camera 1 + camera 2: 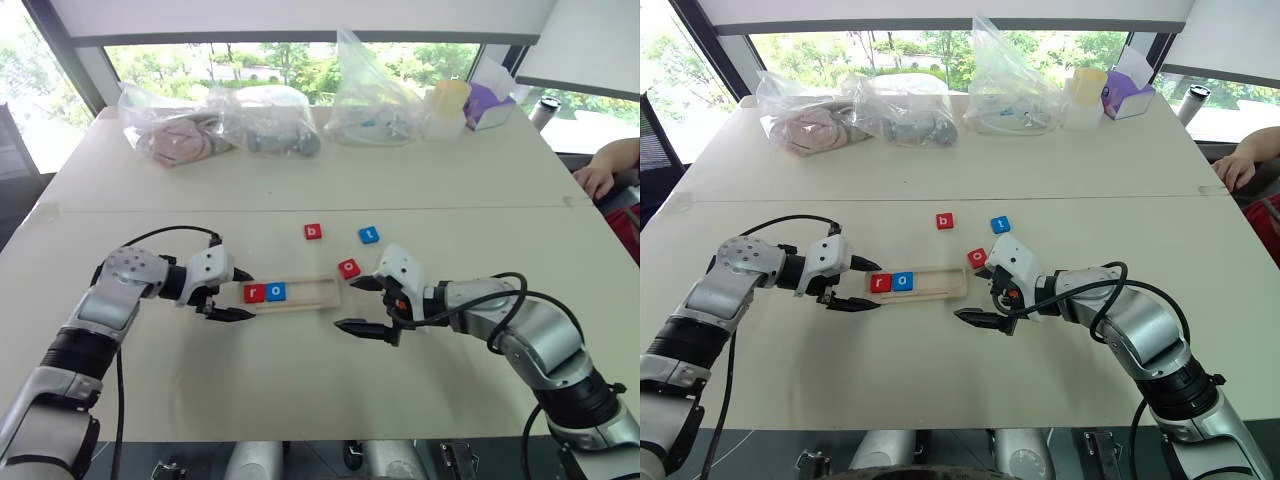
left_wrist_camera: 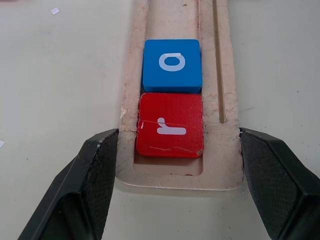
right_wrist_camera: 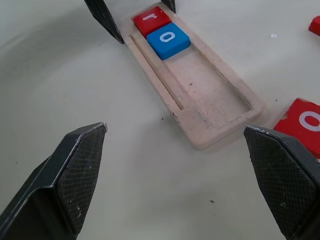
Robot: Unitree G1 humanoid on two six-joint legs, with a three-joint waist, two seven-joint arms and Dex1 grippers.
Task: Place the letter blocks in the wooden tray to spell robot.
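The wooden tray (image 1: 297, 294) lies near the middle of the table (image 1: 300, 180), its long side running across. Its first two slots from the left end are filled: the red r block (image 1: 254, 293), then the blue o block (image 1: 276, 291) touching it. Three slots stand empty.

From the tray's centre, the red b block (image 1: 313, 232) lies at about twelve o'clock, the blue t block (image 1: 369, 235) at about one, and the red o block (image 1: 349, 268) at about two, just off the tray's right end.

The left gripper (image 1: 229, 293) sits at nine o'clock, its jaws spread either side of the tray's left end and pinching nothing. The right gripper (image 1: 361, 305) hangs at about four o'clock, jaws spread wide and empty.

The b comes next. To do it well, the right gripper should pass over the nearer red o, take the b squarely by two opposite edges, and lower it flat against the blue o so it does not ride up on the rim. The left gripper could steady the tray's end meanwhile.
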